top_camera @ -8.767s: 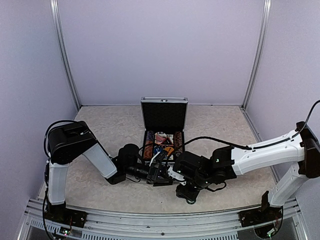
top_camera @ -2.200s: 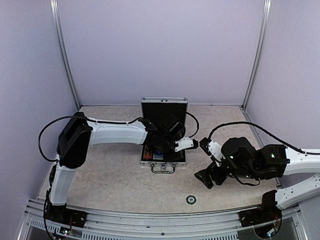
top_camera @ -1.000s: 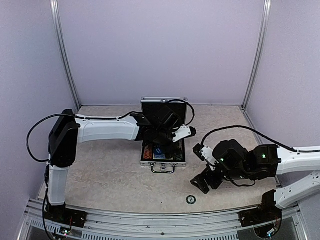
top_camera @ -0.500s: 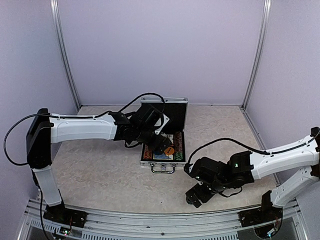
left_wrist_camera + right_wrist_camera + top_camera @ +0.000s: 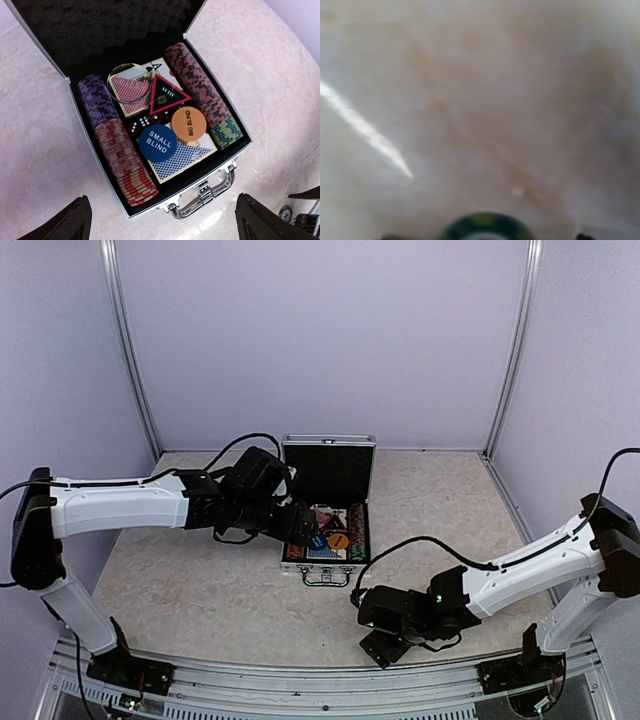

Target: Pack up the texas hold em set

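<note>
- Silver aluminium case (image 5: 327, 562) of the poker set sits open at mid-counter, its black foam-lined lid (image 5: 328, 470) standing upright at the far side and its metal handle (image 5: 205, 192) facing the arms.
- Inside, chip stacks lie along both side walls: a purple and red row (image 5: 115, 140) on one side, a dark red row ending in green chips (image 5: 202, 95) on the other.
- Between them lie a red-backed card deck (image 5: 127, 92) and a blue-backed card deck (image 5: 185, 156).
- On the decks rest a red-and-black triangle marker (image 5: 166, 95), a blue round disc marked SMALL BLIND (image 5: 159, 143) and an orange round disc marked BIG BLIND (image 5: 188, 123); the two discs touch.
- Left tool (image 5: 306, 529) hangs above the open case with its fingers (image 5: 70, 222) spread wide and nothing between them.
- Right tool (image 5: 380, 645) is low over the beige marbled counter (image 5: 200, 580), near the front edge, well apart from the case.
- Its blurred wrist view shows a dark green-rimmed round disc (image 5: 485, 226) at the bottom edge; this tool is parted wide.
</note>
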